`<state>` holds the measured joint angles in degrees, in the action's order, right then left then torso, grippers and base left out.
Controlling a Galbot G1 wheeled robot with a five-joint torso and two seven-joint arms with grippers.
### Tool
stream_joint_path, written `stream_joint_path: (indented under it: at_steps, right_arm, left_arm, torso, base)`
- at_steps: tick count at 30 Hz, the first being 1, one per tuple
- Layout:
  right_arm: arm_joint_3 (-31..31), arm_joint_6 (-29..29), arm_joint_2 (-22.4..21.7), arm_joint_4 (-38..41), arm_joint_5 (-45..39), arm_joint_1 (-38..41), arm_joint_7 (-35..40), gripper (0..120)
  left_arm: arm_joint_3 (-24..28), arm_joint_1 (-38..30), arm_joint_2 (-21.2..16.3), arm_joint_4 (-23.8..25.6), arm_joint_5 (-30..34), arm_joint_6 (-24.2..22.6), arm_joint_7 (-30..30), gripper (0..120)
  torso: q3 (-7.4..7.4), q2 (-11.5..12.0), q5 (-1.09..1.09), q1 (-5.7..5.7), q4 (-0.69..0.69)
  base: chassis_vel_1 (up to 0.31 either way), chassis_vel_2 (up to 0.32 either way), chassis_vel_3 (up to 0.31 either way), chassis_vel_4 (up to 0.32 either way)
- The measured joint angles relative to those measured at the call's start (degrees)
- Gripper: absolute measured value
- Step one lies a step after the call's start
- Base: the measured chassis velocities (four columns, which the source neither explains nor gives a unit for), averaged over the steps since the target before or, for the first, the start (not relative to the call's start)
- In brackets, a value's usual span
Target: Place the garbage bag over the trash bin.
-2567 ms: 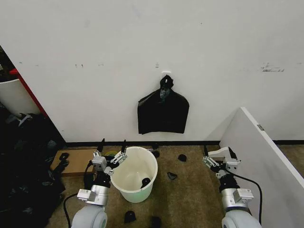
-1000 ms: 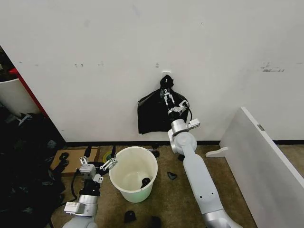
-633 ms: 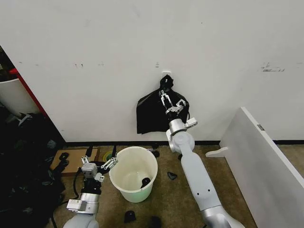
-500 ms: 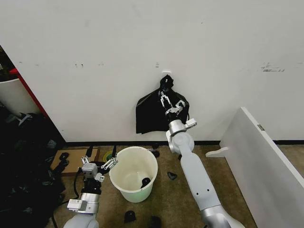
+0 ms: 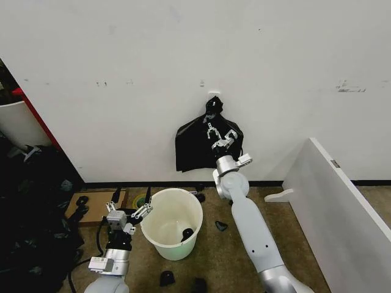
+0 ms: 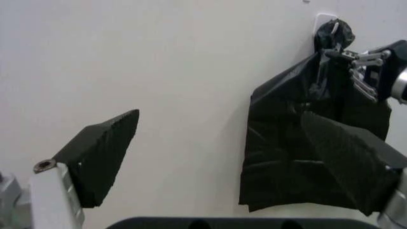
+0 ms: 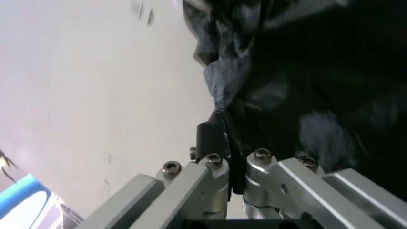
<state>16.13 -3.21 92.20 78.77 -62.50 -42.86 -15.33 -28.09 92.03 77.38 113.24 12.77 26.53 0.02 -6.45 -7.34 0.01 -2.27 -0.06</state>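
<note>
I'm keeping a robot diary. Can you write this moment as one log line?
right gripper: shut on bag hanging on wall | left gripper: open, beside bin | bin: unlined

Right gripper [image 5: 214, 135] clamped, left gripper [image 5: 129, 207] spread.

wall [image 5: 122, 49]: plain white, a few scuff marks
floor [image 5: 226, 259]: brownish carpet
white panel [image 5: 342, 201]: leaning at an angle on the right
cardboard [image 5: 98, 201]: lying flat by the baseboard
black scraps [image 5: 221, 226]: scattered on the carpet (several small bits)
black heap [image 5: 30, 232]: piled up at far left
</note>
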Motion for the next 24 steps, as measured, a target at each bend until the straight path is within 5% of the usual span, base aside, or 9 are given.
stream_joint_path:
  at_steps: [7, 24]
  right_arm:
    - [-1.3, -0.2, -0.1, 3.2, 2.6, -4.8, -0.1, 0]
    - [-8.1, -3.5, -9.9, 16.7, 17.5, -24.6, -1.2, 0]
  left_arm:
    - [0.4, -0.1, -0.3, 0.0, 0.0, 0.1, -0.3, 100]
    - [1.2, -1.5, -1.8, -0.3, 1.5, 0.1, -0.5, 100]
  torso:
    - [0.00, 0.0, 0.01, 0.00, 0.00]
    - [0.01, 0.0, 0.01, 0.00, 0.00]
  base:
    - [0.000, 0.000, 0.000, 0.000]
    - [0.000, 0.000, 0.000, 0.000]
